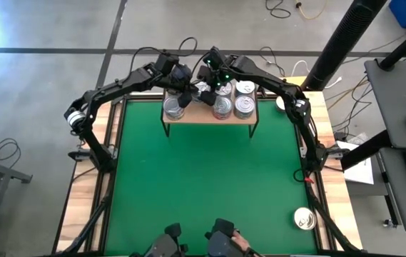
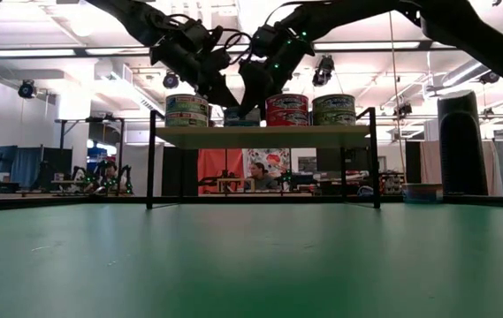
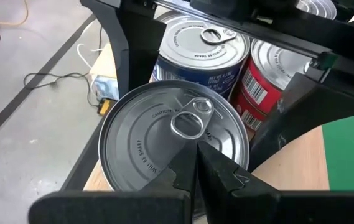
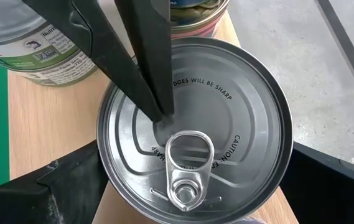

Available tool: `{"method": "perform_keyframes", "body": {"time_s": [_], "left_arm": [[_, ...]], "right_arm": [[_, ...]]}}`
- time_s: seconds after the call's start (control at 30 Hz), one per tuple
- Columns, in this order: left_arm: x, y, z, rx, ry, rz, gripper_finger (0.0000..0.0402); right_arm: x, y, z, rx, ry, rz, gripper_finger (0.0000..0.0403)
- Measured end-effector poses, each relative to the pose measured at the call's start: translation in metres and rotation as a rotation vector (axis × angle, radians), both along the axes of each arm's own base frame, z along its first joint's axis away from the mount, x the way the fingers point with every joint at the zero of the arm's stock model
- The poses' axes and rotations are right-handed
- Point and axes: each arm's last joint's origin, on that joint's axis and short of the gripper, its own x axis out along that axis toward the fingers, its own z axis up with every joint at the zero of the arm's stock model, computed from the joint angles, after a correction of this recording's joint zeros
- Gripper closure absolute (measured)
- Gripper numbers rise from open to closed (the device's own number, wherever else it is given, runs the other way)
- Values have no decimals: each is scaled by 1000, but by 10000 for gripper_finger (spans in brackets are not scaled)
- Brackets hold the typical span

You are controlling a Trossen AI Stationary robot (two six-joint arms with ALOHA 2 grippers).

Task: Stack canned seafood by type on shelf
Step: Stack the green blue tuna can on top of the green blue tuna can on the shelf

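The green bench [image 1: 203, 185] carries the shelf [image 1: 210, 116] at its far edge, a light-wood board on thin black legs. Both dark arms reach in over the shelf from either side and meet above its middle.

On the shelf stand several tins in stacks: in the low view a green-labelled stack [image 2: 186, 110] at the left end, a red stack [image 2: 287, 109] and a green-labelled stack [image 2: 333, 109] toward the right. Between the left-end and red stacks sits a single tin [image 2: 240, 116] with the two grippers over it.

The right gripper [image 4: 195, 186] straddles this silver-topped tin [image 4: 195, 118], its jaws spread wide on either side of the rim; whether they touch its sides cannot be told. The left gripper [image 3: 196, 163] has its jaws pressed together, and their tip rests on the tin's lid just beside the pull ring [image 4: 188, 163].

One more tin [image 1: 304, 218] lies apart, near the bench's right front corner.
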Motion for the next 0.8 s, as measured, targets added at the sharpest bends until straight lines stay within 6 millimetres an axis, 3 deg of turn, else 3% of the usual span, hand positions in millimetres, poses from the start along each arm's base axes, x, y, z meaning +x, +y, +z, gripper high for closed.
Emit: {"method": "perform_keyframes", "body": {"time_s": [0.17,0.37,0.6,0.8], "left_arm": [[2,1,11,-8,2,11,401],[3,1,43,37,14,-30,401],[26,16,32,-12,3,-154,401],[34,22,22,14,143,-173,401]], "right_arm": [[0,0,0,1,2,2,3],[0,0,0,1,2,4,3],[-1,0,0,10,0,6,3],[-1,1,1,8,2,5,3]]}}
